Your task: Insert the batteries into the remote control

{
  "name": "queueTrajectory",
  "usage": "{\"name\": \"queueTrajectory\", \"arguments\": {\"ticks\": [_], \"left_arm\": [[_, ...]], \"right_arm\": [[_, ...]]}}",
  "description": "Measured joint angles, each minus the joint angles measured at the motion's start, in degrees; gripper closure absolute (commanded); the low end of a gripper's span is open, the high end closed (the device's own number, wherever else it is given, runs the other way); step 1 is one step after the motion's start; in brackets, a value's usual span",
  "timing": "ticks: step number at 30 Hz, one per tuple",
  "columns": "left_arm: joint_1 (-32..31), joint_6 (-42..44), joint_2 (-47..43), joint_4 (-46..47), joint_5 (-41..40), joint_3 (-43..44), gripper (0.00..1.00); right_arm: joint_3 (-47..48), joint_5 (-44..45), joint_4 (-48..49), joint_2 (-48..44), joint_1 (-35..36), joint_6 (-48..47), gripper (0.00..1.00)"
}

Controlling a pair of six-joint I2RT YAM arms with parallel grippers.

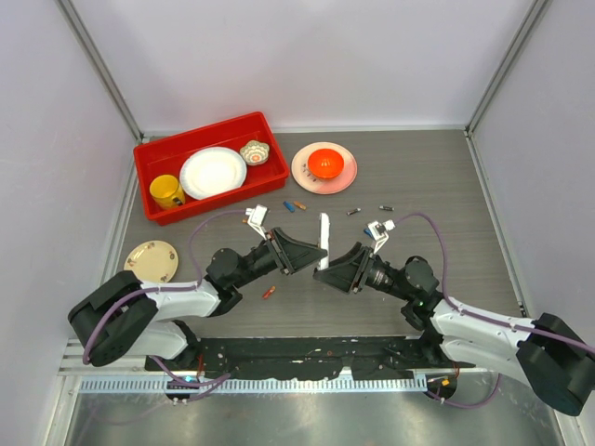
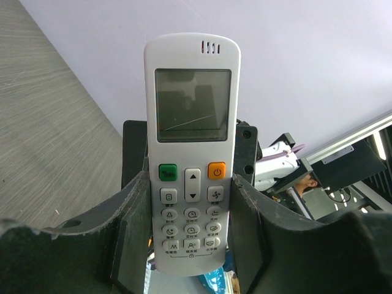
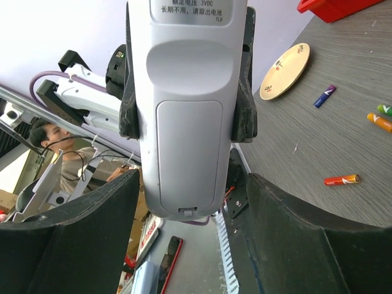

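Observation:
The white remote control [image 1: 323, 240] is held level above the table between both arms. My left gripper [image 1: 314, 251] is shut on its lower half; the left wrist view shows the button face [image 2: 192, 122] pinched between my fingers [image 2: 131, 226]. My right gripper [image 1: 331, 268] is open around the remote's bottom end, with gaps on both sides. The right wrist view shows the remote's back [image 3: 187, 141] with its cover in place. Batteries lie loose on the table: blue [image 1: 288, 206], orange [image 1: 299, 205] and red-orange [image 1: 269, 291], also the red-orange battery [image 3: 342, 180].
A red bin [image 1: 149, 167] at the back left holds a yellow mug [image 1: 166, 191], a white plate [image 1: 213, 172] and a small bowl [image 1: 254, 151]. A pink plate [image 1: 307, 177] carries an orange bowl [image 1: 326, 163]. A beige plate [image 1: 151, 259] lies at the left.

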Motion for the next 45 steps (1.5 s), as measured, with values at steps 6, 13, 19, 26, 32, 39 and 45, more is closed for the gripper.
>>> {"name": "queueTrajectory", "arguments": {"ticks": [6, 13, 19, 26, 32, 39, 45], "left_arm": [[-0.4, 0.0, 0.0, 0.0, 0.0, 0.0, 1.00], [-0.7, 0.0, 0.1, 0.0, 0.0, 0.0, 1.00], [-0.7, -0.2, 0.2, 0.0, 0.1, 0.0, 0.83], [-0.7, -1.0, 1.0, 0.4, 0.7, 0.1, 0.45], [-0.5, -1.6, 1.0, 0.7, 0.9, 0.1, 0.28], [2.7, -2.6, 0.9, 2.3, 2.1, -0.7, 0.09], [6.3, -2.1, 0.3, 1.6, 1.1, -0.7, 0.00]], "right_arm": [[0.0, -0.7, 1.1, 0.4, -0.2, 0.1, 0.29], [0.0, -2.2, 2.3, 1.2, -0.2, 0.3, 0.48], [0.0, -3.3, 2.8, 1.5, -0.3, 1.0, 0.69], [0.0, -4.0, 1.1, 0.3, -0.6, 0.8, 0.88], [0.8, -5.7, -5.8, -4.6, -0.5, -2.2, 0.99], [7.0, -5.1, -27.1, -14.2, -0.7, -11.4, 0.99], [16.9, -1.1, -50.4, -15.9, -0.9, -23.7, 0.99]]}}
